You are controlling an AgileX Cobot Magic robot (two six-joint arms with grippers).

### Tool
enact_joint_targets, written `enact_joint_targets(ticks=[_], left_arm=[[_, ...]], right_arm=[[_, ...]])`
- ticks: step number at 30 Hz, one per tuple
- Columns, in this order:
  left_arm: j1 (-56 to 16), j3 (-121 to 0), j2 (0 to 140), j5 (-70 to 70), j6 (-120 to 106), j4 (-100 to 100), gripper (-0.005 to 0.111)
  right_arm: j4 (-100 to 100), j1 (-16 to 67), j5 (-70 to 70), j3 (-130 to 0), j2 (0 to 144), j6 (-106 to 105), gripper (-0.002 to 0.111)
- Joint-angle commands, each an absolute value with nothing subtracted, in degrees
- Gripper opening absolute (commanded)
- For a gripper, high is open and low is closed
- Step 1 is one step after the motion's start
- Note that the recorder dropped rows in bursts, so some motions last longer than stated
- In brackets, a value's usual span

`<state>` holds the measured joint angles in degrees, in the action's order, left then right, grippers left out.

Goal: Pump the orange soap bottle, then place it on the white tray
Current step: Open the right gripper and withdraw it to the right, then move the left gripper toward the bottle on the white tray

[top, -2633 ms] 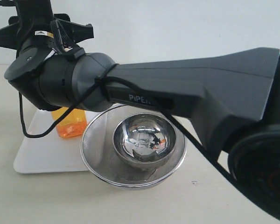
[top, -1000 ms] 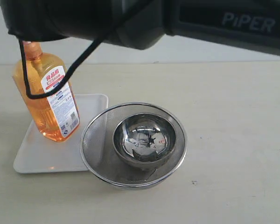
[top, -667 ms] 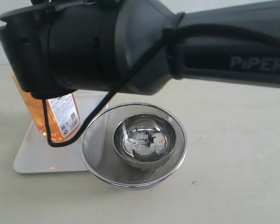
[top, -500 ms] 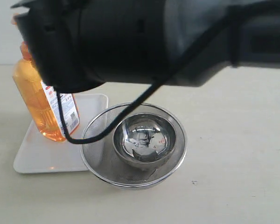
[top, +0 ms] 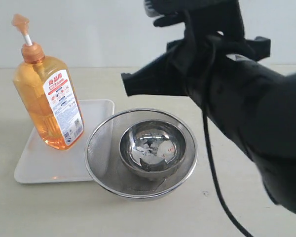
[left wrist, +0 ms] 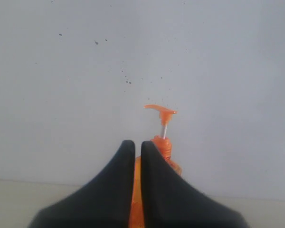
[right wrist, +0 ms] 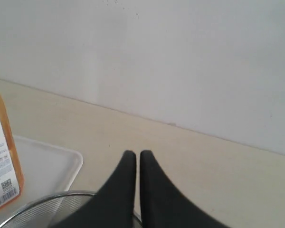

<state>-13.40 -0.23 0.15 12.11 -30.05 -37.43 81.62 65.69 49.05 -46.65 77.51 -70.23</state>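
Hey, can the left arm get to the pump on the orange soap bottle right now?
Probably yes. The left gripper, shut, faces the orange soap bottle with nothing between them, and its pump head stands bare. The right arm is off toward the sieve, clear of the bottle.

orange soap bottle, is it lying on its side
No, the orange soap bottle stands upright on the white tray, pump head up.

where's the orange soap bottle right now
In the exterior view the orange soap bottle stands at the left, on the white tray, just left of the steel mesh sieve.
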Motion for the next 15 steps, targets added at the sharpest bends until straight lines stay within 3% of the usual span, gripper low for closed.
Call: enact_joint_targets(ticks=[1, 6, 15], left_arm=[[-13.3, 0.0, 0.0, 12.0, -29.6, -37.4, 0.005], [-13.3, 0.0, 0.0, 12.0, -27.8, -37.9, 0.005], [-13.3, 0.0, 0.0, 7.7, -10.7, -38.5, 0.005]], right_arm=[[78.8, 65.7, 47.8, -39.7, 72.6, -65.9, 0.000], [78.5, 65.6, 43.5, -34.6, 70.9, -64.0, 0.000], [78.5, 65.6, 50.1, -29.2, 67.0, -62.4, 0.000]])
